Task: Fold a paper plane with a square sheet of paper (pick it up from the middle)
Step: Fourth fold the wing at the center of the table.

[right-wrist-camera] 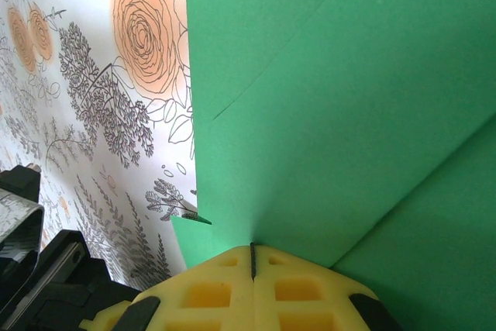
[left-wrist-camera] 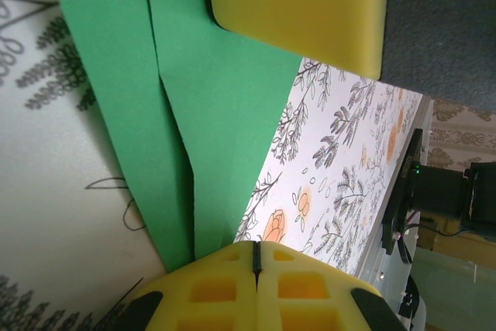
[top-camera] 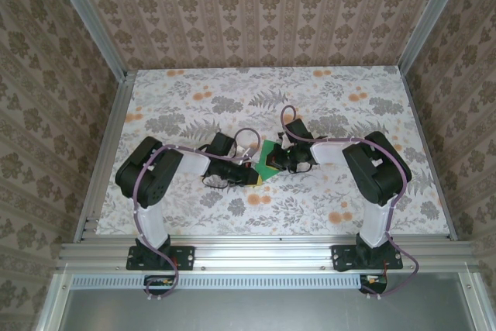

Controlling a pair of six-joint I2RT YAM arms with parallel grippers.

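Observation:
The green sheet of paper (top-camera: 269, 159) is held above the middle of the table between my two grippers, folded into overlapping layers with creases. In the left wrist view the paper (left-wrist-camera: 201, 114) narrows down to my left gripper (left-wrist-camera: 256, 257), whose yellow jaws are pressed together at its lower end. The right gripper's yellow fingers (left-wrist-camera: 298, 9) hold the far end. In the right wrist view the paper (right-wrist-camera: 333, 98) runs straight into the closed seam of my right gripper (right-wrist-camera: 252, 252). From above, the left gripper (top-camera: 254, 176) and the right gripper (top-camera: 280, 159) nearly meet at the paper.
The floral tabletop (top-camera: 333, 106) spreads out all around the arms. Patterned walls and aluminium rails (top-camera: 112, 137) enclose it on three sides. A dark arm base (left-wrist-camera: 442, 191) stands at the table's near edge.

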